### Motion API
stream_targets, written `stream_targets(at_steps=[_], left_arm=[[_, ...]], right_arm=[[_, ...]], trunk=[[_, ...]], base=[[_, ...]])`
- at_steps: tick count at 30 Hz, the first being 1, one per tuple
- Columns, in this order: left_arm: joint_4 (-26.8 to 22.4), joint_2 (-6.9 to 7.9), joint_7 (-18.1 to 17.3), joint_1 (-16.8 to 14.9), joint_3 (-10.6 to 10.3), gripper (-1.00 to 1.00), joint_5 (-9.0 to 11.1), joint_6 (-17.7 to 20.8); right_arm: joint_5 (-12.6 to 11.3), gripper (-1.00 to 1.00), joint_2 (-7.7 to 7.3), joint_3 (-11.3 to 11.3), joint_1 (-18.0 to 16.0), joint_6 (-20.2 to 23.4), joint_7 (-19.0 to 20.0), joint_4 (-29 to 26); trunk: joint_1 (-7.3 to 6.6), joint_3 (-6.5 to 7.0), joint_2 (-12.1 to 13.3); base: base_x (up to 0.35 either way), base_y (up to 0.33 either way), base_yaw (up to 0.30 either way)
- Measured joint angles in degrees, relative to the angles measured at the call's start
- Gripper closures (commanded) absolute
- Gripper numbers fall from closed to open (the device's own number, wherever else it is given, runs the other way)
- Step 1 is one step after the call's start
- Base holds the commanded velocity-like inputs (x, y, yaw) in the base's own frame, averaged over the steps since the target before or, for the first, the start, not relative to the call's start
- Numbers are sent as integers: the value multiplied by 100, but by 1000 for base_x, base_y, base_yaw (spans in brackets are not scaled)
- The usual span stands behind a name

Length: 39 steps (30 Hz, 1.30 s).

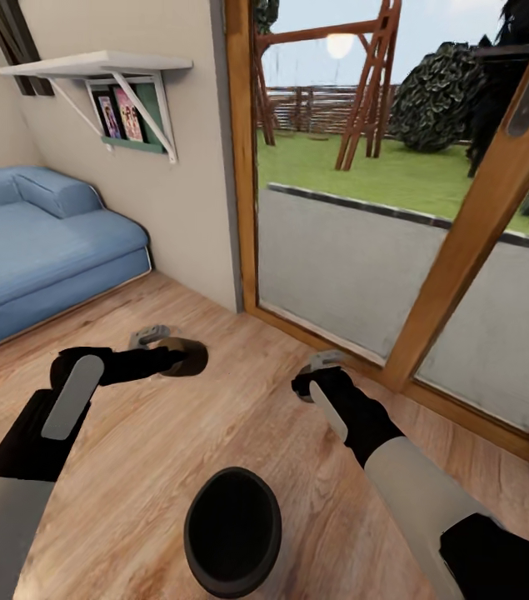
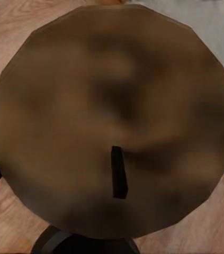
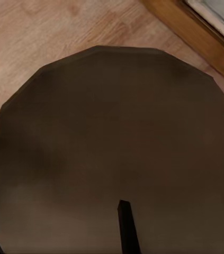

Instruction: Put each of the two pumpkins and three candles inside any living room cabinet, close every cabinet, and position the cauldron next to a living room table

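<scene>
The cauldron (image 1: 232, 531) stands on the wooden floor (image 1: 131, 467) at the lower centre. The left hand (image 1: 182, 357) holds a brown round candle (image 2: 112, 119). Whether the right hand (image 1: 314, 375) is wide or narrow cannot be told.

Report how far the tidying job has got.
Nothing looks finished. In hand: the left gripper carries a brown candle, and the right gripper has a darker candle right at it. Left: storing both, and moving the cauldron, now on open floor.

Home living room, blue sofa (image 1: 39, 242), wall shelf (image 1: 97, 65), glass garden door (image 1: 397, 208)
</scene>
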Motion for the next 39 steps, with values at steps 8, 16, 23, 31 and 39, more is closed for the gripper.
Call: stream_targets(at_steps=[8, 16, 23, 31, 39], left_arm=[[25, 160, -12, 9, 389, 100, 58, -4], [29, 195, -7, 16, 410, 100, 51, -5], [53, 290, 13, 37, 661, 100, 26, -4], [161, 305, 23, 38, 823, 100, 71, -5], [162, 105, 21, 38, 817, 100, 127, -13]], right_arm=[[-63, 100, 256, 10, 247, -12, 17, -14], [6, 100, 348, 14, 323, 4, 16, -38], [7, 100, 351, 17, 385, 2, 17, -40], [-8, 100, 378, 25, 460, 3, 24, -73], [25, 100, 399, 34, 496, 25, 27, -115]], trunk=[[-175, 174, 321], [-351, 354, 642], [-505, 512, 923], [-680, 699, 1244], [-856, 869, 1564]], base=[[0, 0, 284], [0, 0, 280], [0, 0, 278], [0, 0, 248], [0, 0, 118]])
